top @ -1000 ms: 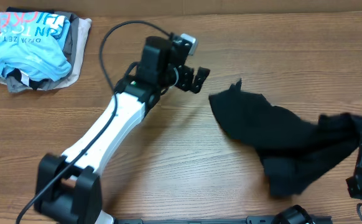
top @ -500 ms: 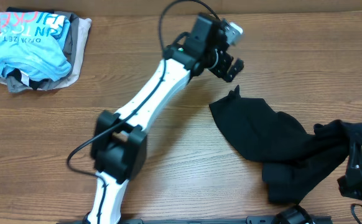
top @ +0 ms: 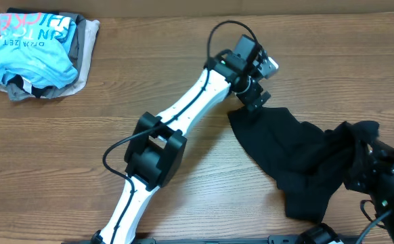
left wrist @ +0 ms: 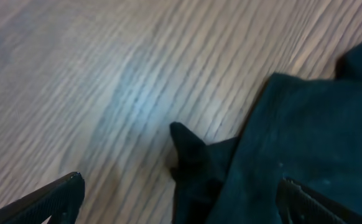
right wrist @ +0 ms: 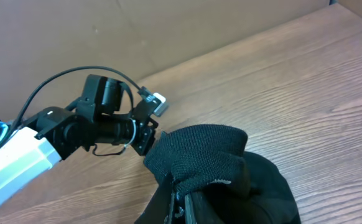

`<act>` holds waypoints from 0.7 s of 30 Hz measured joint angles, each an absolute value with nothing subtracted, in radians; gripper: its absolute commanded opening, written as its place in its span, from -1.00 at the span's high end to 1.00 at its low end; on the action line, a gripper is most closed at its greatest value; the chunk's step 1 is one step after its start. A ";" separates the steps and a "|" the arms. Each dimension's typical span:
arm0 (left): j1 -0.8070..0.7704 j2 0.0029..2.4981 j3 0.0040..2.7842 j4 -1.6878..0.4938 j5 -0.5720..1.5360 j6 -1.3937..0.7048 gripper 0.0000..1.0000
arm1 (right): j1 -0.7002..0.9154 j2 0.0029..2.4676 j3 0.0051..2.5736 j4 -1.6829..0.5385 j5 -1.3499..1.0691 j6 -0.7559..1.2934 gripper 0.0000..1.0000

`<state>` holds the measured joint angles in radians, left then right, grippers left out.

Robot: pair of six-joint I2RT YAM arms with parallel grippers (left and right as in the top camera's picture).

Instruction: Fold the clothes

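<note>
left tool [top: 256, 97]: 1, agape | right tool [right wrist: 180, 200]: 1, pinching black shirt [top: 298, 152]: 1

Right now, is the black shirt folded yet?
Not folded: the shirt lies in a crumpled heap, one end bunched in the right gripper.

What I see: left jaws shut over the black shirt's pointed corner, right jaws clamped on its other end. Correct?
No. The jaws of the left gripper stand open over the pointed corner of the black shirt, as the left wrist view shows; the right gripper is clamped on its other end.
</note>
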<state>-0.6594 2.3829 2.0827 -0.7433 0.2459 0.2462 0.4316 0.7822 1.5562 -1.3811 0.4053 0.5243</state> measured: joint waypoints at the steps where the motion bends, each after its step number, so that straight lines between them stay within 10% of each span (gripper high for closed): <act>1: -0.667 2.390 2.084 -0.744 0.239 0.255 -0.96 | 0.432 0.789 1.556 -1.380 0.405 0.523 0.92; 15: -0.696 2.480 2.087 -0.759 0.200 0.300 -0.74 | 0.432 0.804 1.555 -1.380 0.399 0.524 0.92; 21: -0.696 2.480 2.088 -0.760 0.197 0.328 -0.12 | 0.432 0.804 1.555 -1.381 0.399 0.524 0.92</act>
